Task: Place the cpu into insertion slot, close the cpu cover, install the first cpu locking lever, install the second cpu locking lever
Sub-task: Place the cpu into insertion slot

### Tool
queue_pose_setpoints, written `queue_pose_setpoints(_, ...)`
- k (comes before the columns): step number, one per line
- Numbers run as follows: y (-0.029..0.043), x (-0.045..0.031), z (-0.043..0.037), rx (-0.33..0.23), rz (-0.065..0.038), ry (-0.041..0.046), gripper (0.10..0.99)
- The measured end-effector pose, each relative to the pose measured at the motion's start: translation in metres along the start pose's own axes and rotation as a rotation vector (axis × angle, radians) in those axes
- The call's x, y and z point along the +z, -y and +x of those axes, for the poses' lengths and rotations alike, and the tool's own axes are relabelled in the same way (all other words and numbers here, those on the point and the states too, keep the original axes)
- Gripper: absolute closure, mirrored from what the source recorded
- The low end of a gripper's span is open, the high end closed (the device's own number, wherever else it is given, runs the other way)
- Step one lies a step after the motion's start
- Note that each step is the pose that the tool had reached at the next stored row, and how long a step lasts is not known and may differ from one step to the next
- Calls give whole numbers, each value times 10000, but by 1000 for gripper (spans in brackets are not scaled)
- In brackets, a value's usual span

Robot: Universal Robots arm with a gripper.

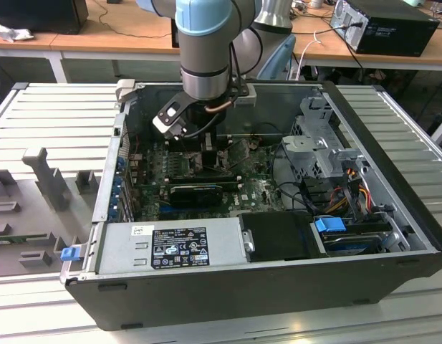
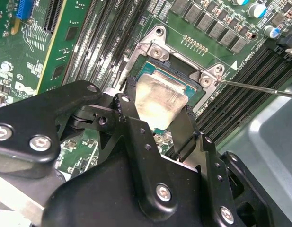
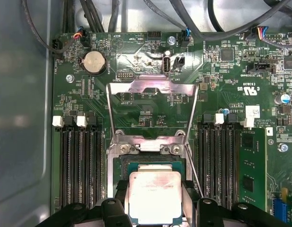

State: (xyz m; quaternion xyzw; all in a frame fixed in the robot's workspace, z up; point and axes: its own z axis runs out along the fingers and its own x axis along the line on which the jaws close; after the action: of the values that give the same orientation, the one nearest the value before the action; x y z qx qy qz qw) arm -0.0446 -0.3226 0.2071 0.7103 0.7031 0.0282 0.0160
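The cpu (image 3: 154, 198) is a pale silver square held between my gripper's black fingers (image 3: 118, 201), just over the insertion slot (image 3: 150, 166). In the second wrist view the cpu (image 2: 160, 97) sits tilted above the dark socket with its silvery rim (image 2: 157, 49), and my gripper (image 2: 158, 106) is shut on its two opposite edges. The cpu cover (image 3: 153, 87) stands swung open behind the socket. A thin locking lever (image 2: 259, 88) sticks out free beside the socket. In the exterior view my gripper (image 1: 210, 145) is low inside the computer case.
Long black memory slots (image 3: 77, 165) flank the socket on both sides. Black cables (image 3: 183, 14) run along the board's far edge near a coin battery (image 3: 94, 61). The case wall (image 1: 392, 143), a drive cage (image 1: 317, 147) and a power supply (image 1: 170, 247) hem in the board.
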Motion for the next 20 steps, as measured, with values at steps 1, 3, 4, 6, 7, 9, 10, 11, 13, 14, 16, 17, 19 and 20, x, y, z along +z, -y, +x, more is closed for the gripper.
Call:
queue_pose_setpoints(1, -6, 6, 1, 0, 2, 0, 553)
queue_pose_setpoints(3, -7, 16, 4, 3, 3, 1, 553)
queue_pose_setpoints(4, -7, 20, 6, 3, 4, 1, 553)
queue_pose_setpoints(6, -6, 33, 13, 4, 4, 0, 553)
queue_pose_setpoints(7, -5, 39, 16, 5, 5, 1, 553)
queue_pose_setpoints(9, -5, 52, 22, 5, 5, 0, 553)
queue_pose_setpoints(10, -4, 60, 25, 4, 7, 3, 553)
queue_pose_setpoints(11, -4, 62, 25, 5, 9, 4, 553)
queue_pose_setpoints(13, -4, 64, 25, 8, 7, 1, 553)
queue_pose_setpoints(14, -4, 64, 25, 8, 7, 1, 553)
queue_pose_setpoints(16, -4, 65, 26, 9, 5, -1, 541)
queue_pose_setpoints(17, -4, 65, 26, 9, 5, -1, 541)
queue_pose_setpoints(19, -4, 65, 26, 10, 6, 0, 478)
queue_pose_setpoints(20, -3, 66, 27, 10, 6, -1, 478)
